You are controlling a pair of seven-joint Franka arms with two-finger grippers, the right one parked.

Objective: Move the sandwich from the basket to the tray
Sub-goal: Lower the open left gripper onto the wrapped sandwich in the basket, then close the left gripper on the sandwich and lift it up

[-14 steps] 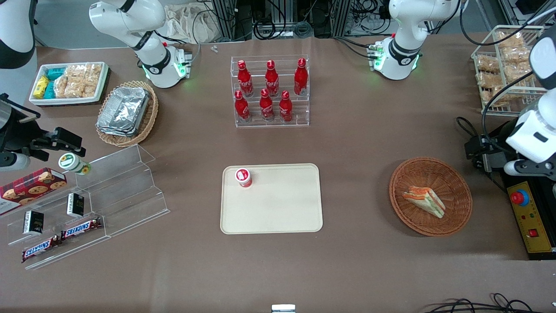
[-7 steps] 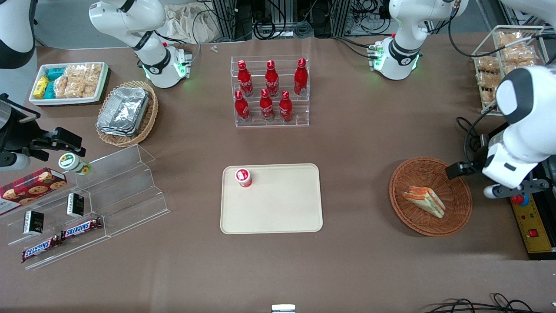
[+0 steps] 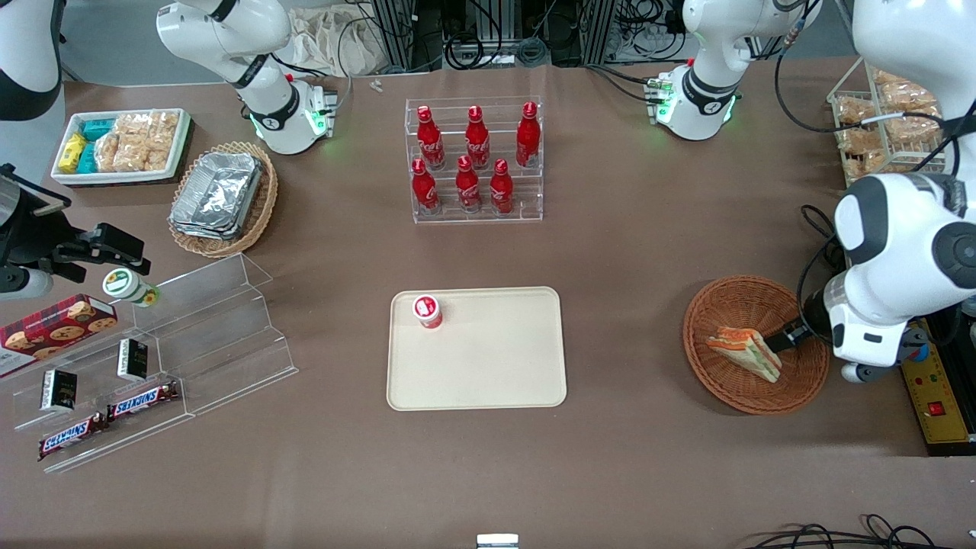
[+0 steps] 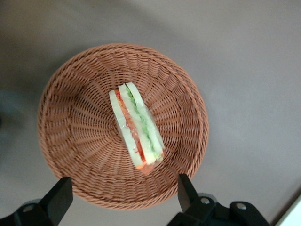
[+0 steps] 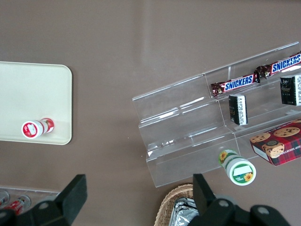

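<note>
The sandwich, a white-bread wedge with orange and green layers, lies in the round reddish-brown wicker basket toward the working arm's end of the table. My left gripper hangs above the basket's edge, beside the sandwich, open wide with nothing between its dark fingers. The white arm hides most of it in the front view. The cream tray lies flat at the table's middle.
A small red-capped cup stands on the tray's corner. A rack of red bottles is farther from the camera than the tray. A yellow control box and a wire rack of snacks flank the basket.
The left arm has swung in from the table's end and come over the basket, its gripper now beside the sandwich. The sandwich and basket have not moved.
</note>
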